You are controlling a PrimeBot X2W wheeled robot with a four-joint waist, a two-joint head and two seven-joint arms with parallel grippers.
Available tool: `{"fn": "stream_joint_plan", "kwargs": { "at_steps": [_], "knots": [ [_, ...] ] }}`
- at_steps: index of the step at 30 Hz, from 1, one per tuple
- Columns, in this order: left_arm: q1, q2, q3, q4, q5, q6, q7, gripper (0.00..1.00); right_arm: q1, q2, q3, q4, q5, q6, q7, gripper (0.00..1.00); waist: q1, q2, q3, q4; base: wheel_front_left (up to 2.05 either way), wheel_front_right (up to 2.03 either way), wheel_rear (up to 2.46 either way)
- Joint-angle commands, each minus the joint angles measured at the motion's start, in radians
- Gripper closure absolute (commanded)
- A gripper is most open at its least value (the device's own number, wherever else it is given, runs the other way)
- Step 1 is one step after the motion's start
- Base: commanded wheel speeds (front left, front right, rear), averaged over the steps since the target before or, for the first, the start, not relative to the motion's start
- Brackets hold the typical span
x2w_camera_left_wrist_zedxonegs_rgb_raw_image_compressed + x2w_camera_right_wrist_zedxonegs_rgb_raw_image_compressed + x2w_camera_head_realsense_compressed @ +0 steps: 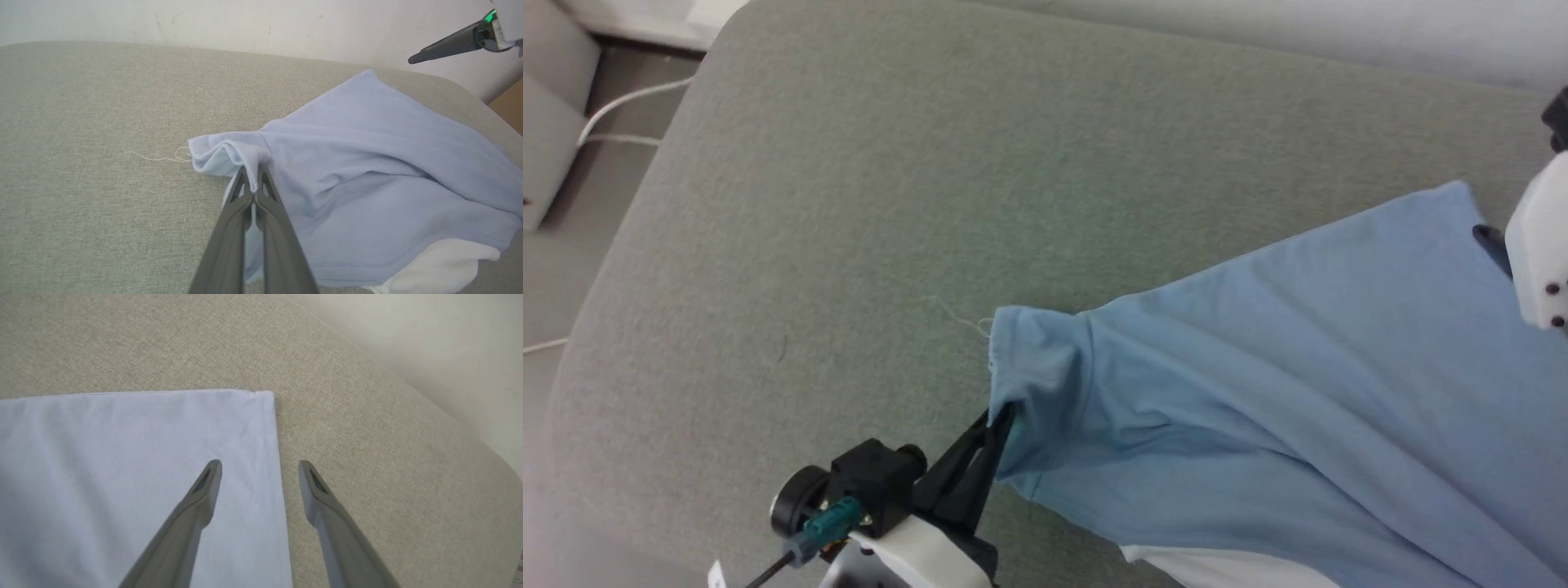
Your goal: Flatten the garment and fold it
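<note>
Grey-green cushion (849,204) underneath, pale wall (245,20) beyond its far edge, and the garment (1298,367) lies on the cushion's right-hand part, its body rumpled and its white collar (437,265) at the cushion's near side. The left end effector (1001,420) is clamped tight on a thin fold at the sleeve end (229,151). The right end effector (259,471) hovers with its jaws spread wide and nothing between them, one finger above the hem (269,465), the other above bare cushion.

Here's the worry: only one end is held. Pull with the left now and the whole shirt likely slides across the cushion instead of stretching flat. That pinch could also lock creases into the sleeve. The hem corner sits near the cushion's rounded far edge, so a careless tug might send it over. And watch the loose thread (155,157) trailing onto the cushion beside the sleeve: it could snag.
</note>
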Motion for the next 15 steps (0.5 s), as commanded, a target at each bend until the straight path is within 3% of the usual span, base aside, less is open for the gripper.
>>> {"fn": "stream_joint_plan", "kwargs": {
  "at_steps": [1, 8, 15],
  "knots": [
    [-0.02, -0.012, -0.009, 0.002, 0.006, -0.008, -0.011, 1.0, -0.04, -0.007, 0.021, 0.046, -0.015, -0.001, 0.001, 0.0, -0.0002, 0.0, 0.082, 0.083, 0.0, 0.0, 0.0],
    [-0.044, -0.045, -0.039, 0.032, 0.009, -0.015, -0.032, 1.0, -0.139, -0.052, 0.076, 0.234, -0.067, -0.001, -0.003, 0.0, -0.0002, 0.0, 0.123, 0.134, 0.0, 0.0, 0.0],
    [-0.061, -0.052, -0.056, 0.053, 0.013, -0.021, -0.038, 1.0, -0.151, -0.094, 0.178, 0.32, -0.051, -0.001, -0.003, 0.0, -0.0002, 0.0, 0.141, 0.152, 0.0, 0.0, 0.0]
  ]
}}
